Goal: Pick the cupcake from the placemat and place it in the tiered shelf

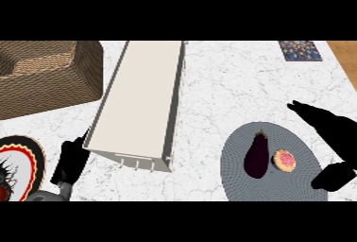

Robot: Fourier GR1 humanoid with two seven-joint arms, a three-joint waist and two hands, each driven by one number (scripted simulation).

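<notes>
A small cupcake with pink icing lies on the round grey placemat at the lower right, right beside a dark purple eggplant. My right hand hangs open just right of the mat, fingers stretched up-left above the cupcake and thumb low at the mat's right edge; it touches nothing. The long white tiered shelf runs down the middle of the counter. My left hand rests open at the lower left, next to the shelf's near end.
A woven brown basket fills the upper left corner. A patterned plate sits at the left edge beside my left hand. A small dark patterned card lies at the far right, by the wooden strip.
</notes>
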